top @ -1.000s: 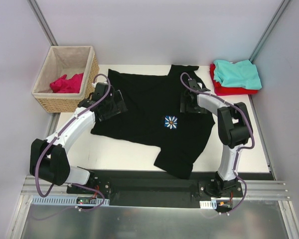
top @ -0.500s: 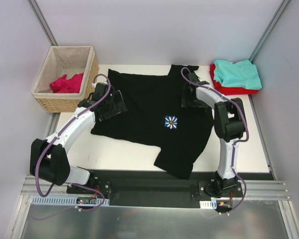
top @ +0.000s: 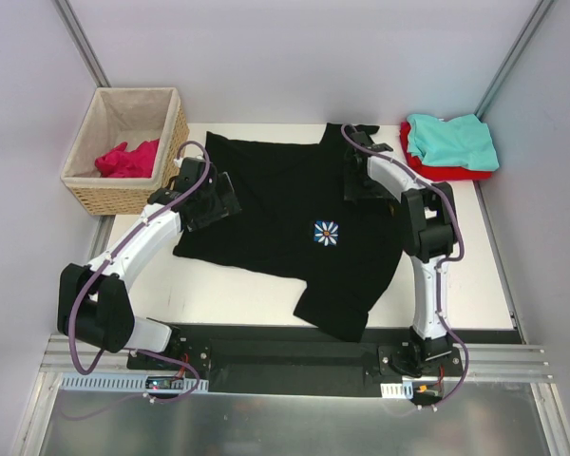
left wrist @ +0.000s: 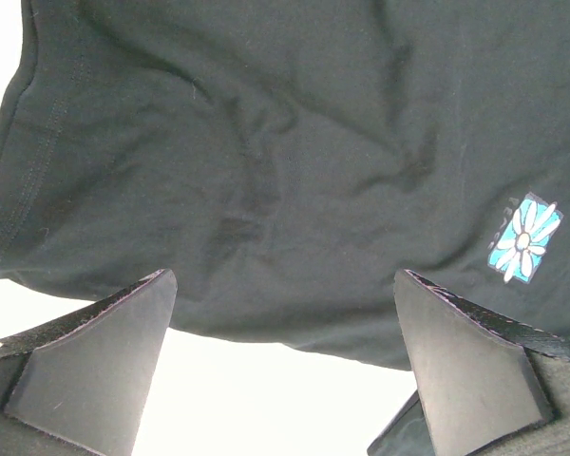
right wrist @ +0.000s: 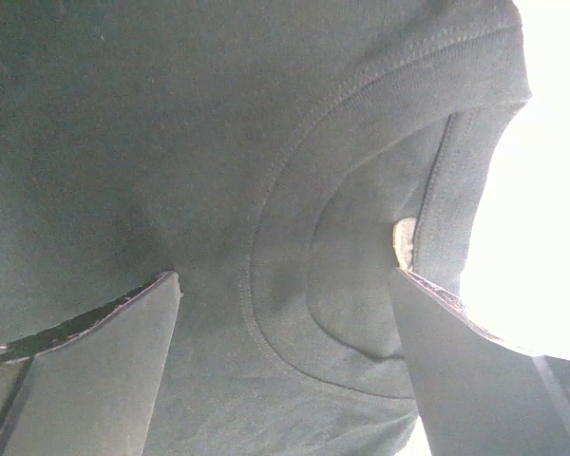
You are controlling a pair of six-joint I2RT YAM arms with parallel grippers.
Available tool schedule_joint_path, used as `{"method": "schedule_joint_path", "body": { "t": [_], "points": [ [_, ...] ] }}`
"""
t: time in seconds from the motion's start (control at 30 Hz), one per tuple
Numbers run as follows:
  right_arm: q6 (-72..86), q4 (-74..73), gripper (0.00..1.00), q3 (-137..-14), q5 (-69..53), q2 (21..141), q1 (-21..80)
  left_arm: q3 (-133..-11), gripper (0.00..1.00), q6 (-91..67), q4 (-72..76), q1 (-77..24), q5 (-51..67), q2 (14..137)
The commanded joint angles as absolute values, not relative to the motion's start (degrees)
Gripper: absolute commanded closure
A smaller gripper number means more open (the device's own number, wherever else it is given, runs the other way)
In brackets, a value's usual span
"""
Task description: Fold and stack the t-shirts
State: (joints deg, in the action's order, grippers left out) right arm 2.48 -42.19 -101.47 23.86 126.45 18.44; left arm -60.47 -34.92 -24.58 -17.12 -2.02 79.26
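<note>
The left gripper (left wrist: pixel 283 285) is held spread wide, nothing grasped, over the left edge of the black t-shirt (top: pixel 294 218); the right gripper (right wrist: pixel 285 280), equally released, over its collar. The shirt is spread on the table (top: pixel 237 294), the teal t-shirt (top: pixel 451 141) stacked on the red t-shirt (top: pixel 437 172) far right

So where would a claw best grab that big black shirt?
Probably the ribbed collar, from straight above: the black shirt lies flat, and that doubled edge under the right claw gives something to pinch.
</note>
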Motion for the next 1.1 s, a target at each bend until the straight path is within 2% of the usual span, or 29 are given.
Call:
{"method": "schedule_joint_path", "body": {
  "t": [0.0,0.53,1.07],
  "points": [
    [1.9,-48.1,0.04,-107.8,26.1,129.7,18.7,-61.1,0.01,-33.5,-25.0,-15.9,-2.3,79.3],
    [0.3,-57.6,0.04,-125.6,26.6,140.7,18.6,-62.2,0.01,-33.6,-25.0,-14.1,-0.5,81.1],
    [0.4,-58.9,0.04,-137.5,19.6,146.9,14.3,-63.3,0.01,-33.2,-25.1,-12.7,-0.1,82.6]
  ]
}}
